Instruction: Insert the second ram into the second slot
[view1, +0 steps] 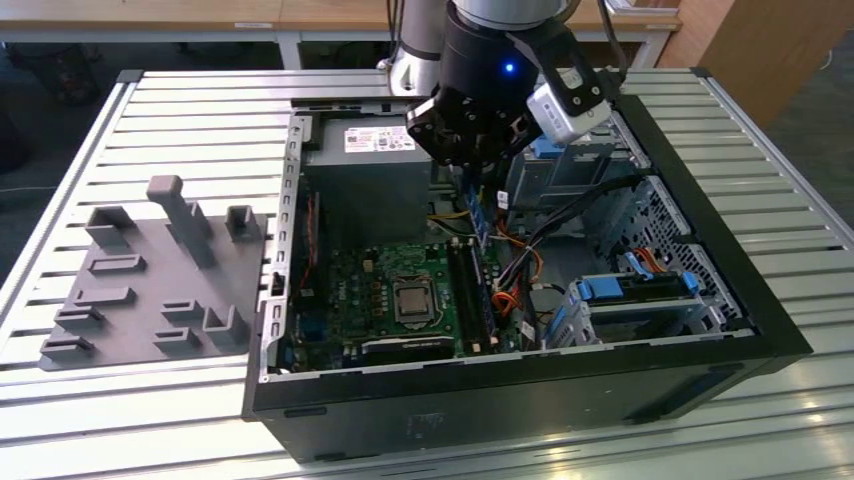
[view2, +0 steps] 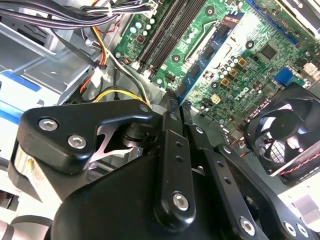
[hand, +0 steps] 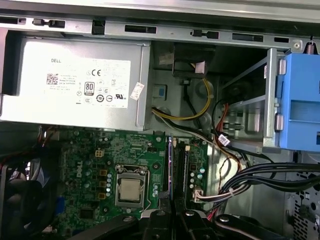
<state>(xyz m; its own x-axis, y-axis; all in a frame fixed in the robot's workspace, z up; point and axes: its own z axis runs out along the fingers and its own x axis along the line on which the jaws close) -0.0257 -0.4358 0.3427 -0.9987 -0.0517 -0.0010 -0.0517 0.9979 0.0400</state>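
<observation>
The second ram (view1: 473, 208), a thin dark-blue stick, hangs from my gripper (view1: 469, 176), which is shut on its upper end. It hovers over the black memory slots (view1: 467, 285) on the green motherboard (view1: 400, 300), apart from them. In the second wrist view the ram (view2: 210, 55) runs out from between the black fingers (view2: 172, 125), with the slots (view2: 165, 30) beyond and to one side. In the first wrist view I see the ram (hand: 170, 167) edge-on beside the slots (hand: 185, 167). Which slot it lines up with I cannot tell.
The open black computer case (view1: 534, 375) lies on a slatted metal table (view1: 200, 110). Inside are the grey power supply (view1: 367, 175), loose cables (view1: 527, 255), blue drive brackets (view1: 627, 290) and a fan (view2: 280, 135). A grey holder block (view1: 147, 270) stands on the exterior view's left.
</observation>
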